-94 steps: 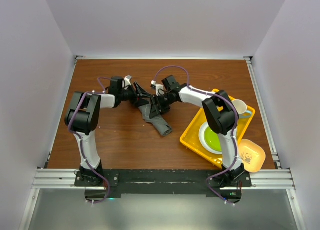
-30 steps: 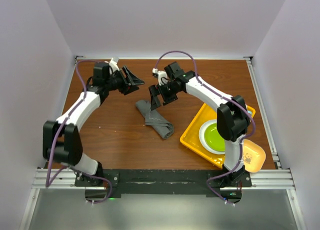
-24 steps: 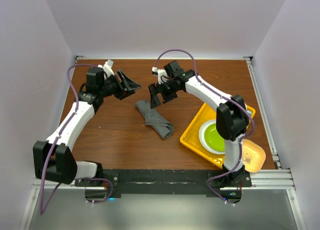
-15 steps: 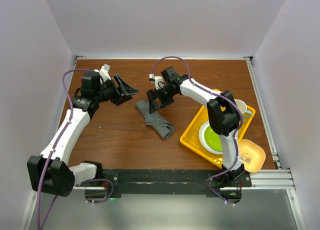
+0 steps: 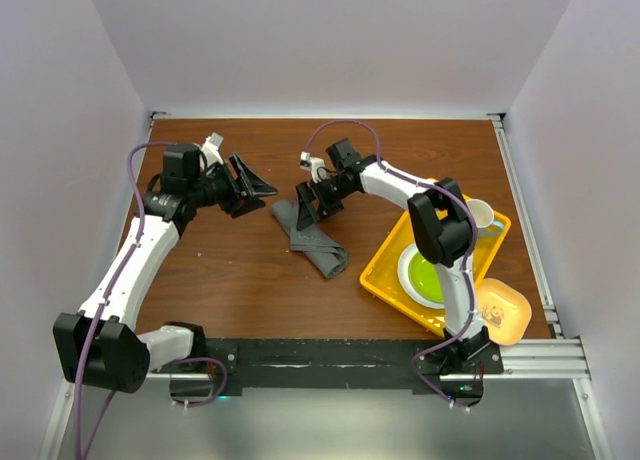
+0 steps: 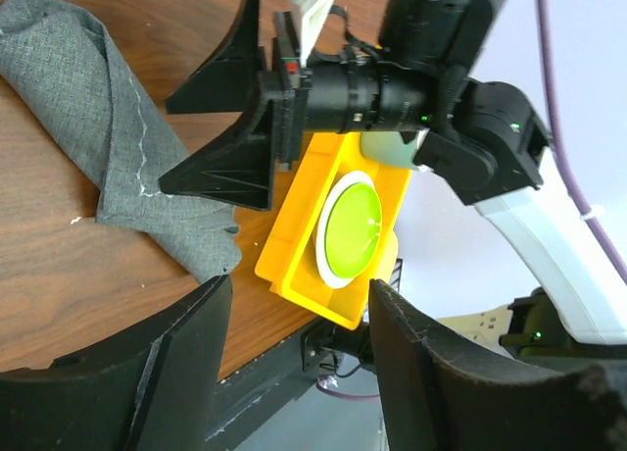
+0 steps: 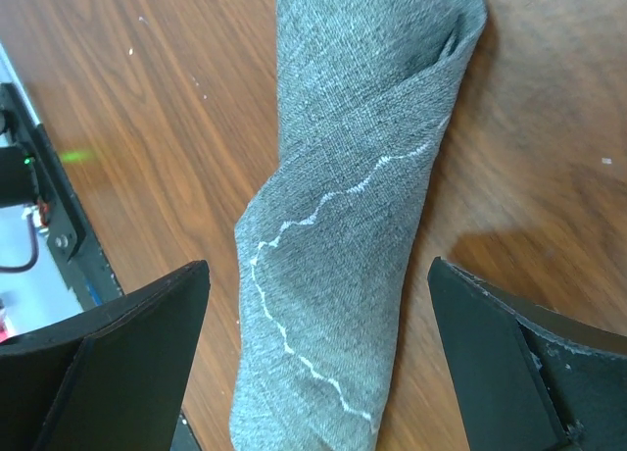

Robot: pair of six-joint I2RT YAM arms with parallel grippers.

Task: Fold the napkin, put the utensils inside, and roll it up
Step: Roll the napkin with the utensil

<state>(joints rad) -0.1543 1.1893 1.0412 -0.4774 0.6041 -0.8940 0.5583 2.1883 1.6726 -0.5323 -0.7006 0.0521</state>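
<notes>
The napkin [image 5: 310, 238] lies on the brown table as a dark grey rolled bundle, its pale stitched line winding over it [image 7: 353, 235]. No utensils show in any view. My right gripper [image 5: 303, 205] hovers open over the roll's far end, its jaws wide on either side of the cloth [image 7: 318, 373] without touching it. My left gripper [image 5: 255, 185] is open and empty to the left of the roll's far end, clear of it. The left wrist view shows the napkin [image 6: 98, 147] beside the right gripper [image 6: 235, 127], with the left gripper's [image 6: 299, 353] jaws apart.
A yellow tray [image 5: 375, 270] at the right holds a green plate [image 5: 428, 277] and a pale mug [image 5: 478, 215]. A small yellow bowl [image 5: 503, 310] sits by the tray's near corner. Metal rails run along the table's edges.
Both grippers were at the napkin's far end three seconds ago and have let it go. Over the last second the left arm drew back leftward, and the right gripper shifted slightly down over the roll.
</notes>
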